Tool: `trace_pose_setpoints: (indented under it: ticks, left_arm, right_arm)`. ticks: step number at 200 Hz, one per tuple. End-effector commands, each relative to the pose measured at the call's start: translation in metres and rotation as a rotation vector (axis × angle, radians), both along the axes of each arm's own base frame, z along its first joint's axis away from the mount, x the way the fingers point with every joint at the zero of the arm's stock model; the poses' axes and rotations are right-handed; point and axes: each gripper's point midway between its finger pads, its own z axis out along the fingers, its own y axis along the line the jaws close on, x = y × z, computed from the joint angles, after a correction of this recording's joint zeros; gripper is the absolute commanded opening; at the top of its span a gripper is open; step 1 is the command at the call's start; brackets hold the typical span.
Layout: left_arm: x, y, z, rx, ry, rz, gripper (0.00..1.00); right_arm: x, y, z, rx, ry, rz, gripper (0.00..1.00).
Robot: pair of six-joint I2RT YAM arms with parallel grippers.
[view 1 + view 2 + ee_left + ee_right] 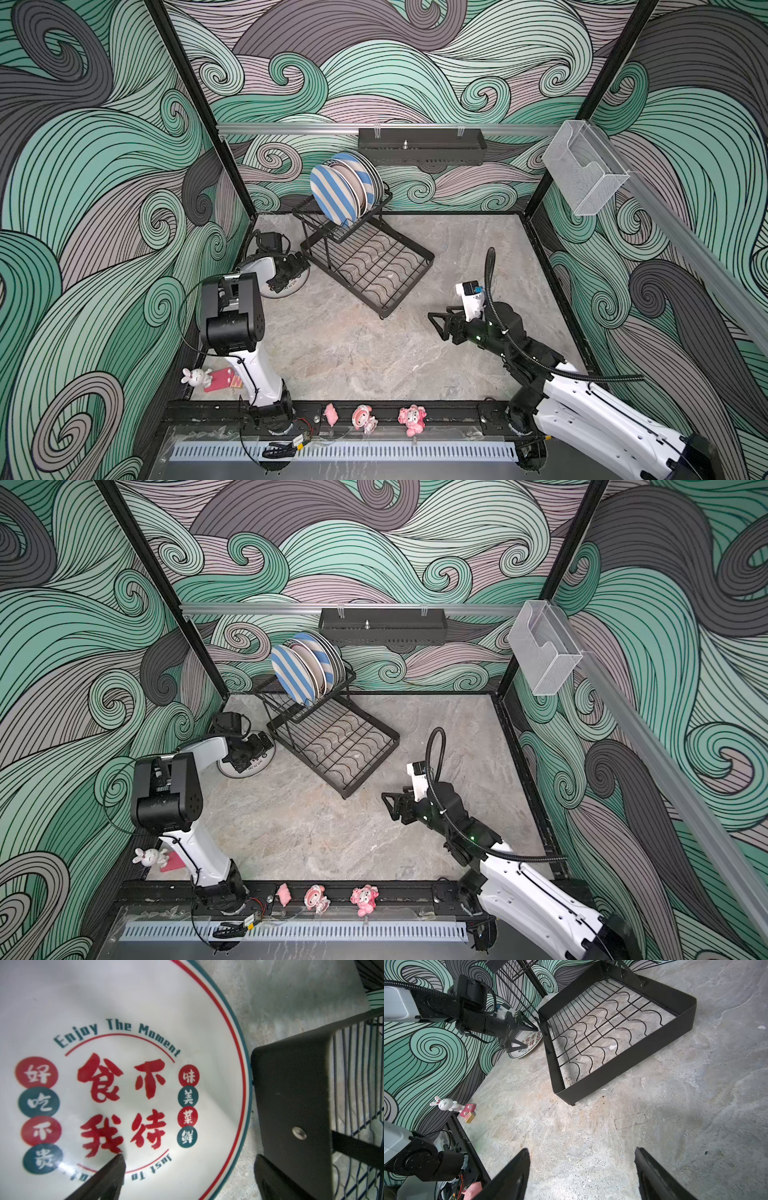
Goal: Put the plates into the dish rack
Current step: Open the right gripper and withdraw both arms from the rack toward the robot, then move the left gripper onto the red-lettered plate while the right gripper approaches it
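A white plate [124,1084] with red characters and a red-and-teal rim lies flat on the table, left of the dish rack [409,286], and shows in both top views [249,771]. My left gripper [190,1159] is open low over it. One finger is over the plate's inside, the other outside the rim by the rack's black wall [291,1095]. Several plates stand in the rack's upper basket, a blue-white striped one [332,193] in front. My right gripper [581,1150] hangs open and empty over bare table, to the right of the rack [623,1064].
A black perforated trough [422,145] hangs on the back rail and a white-grey mesh box [586,174] on the right rail. Pink figurines [365,417] sit along the front rail. A white rabbit [195,376] and a pink block [220,380] stand at the front left.
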Motion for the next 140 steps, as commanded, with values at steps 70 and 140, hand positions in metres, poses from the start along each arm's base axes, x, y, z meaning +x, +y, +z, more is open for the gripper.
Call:
trace_pose_setpoints:
  ticks: [70,140]
  left_arm:
    - [-0.029,-0.021,-0.007,-0.106,0.045,-0.040,0.98]
    - [-0.054,-0.044,-0.001,-0.146,0.073,-0.084,0.98]
  right_arm:
    - [0.000,0.006,0.020,0.023,-0.040,0.039,0.80]
    - [0.000,0.003,0.026,0.016,-0.049,0.032,0.80]
